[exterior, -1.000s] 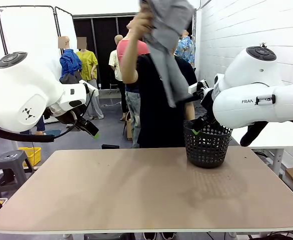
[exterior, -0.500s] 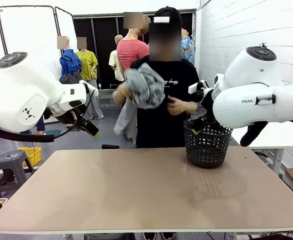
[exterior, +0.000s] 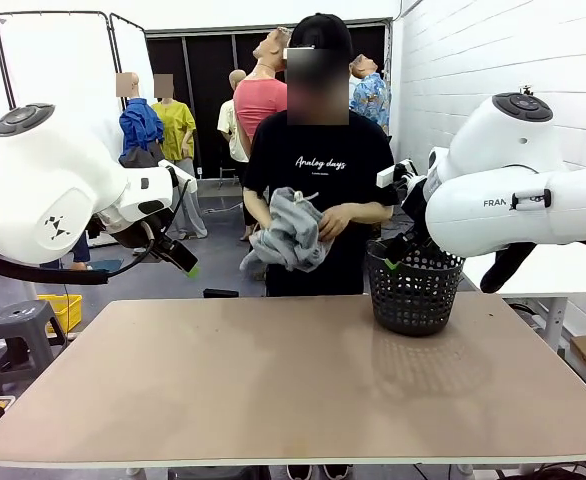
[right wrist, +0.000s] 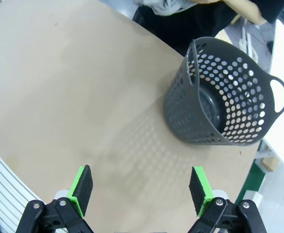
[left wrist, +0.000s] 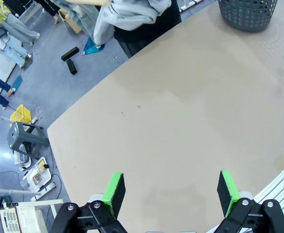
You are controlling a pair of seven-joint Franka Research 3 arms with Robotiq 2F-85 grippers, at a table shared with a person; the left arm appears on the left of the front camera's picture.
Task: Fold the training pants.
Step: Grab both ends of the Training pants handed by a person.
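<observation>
Tan worktop [exterior: 253, 390] lies between the arms. At twelve o'clock a person's hands [exterior: 335, 218] hold the training pants [exterior: 291, 232] bunched above its far edge, with the basket [exterior: 413, 295] at two. Jaws released, the left end effector [left wrist: 171, 191] and right end effector [right wrist: 141, 190] hang empty. Pants landing crumpled, or on the basket, would likely hamper folding.

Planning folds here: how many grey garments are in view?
1: the training pants, bunched in the person's hands beyond the table's far edge; the bunch could hide another.
</observation>
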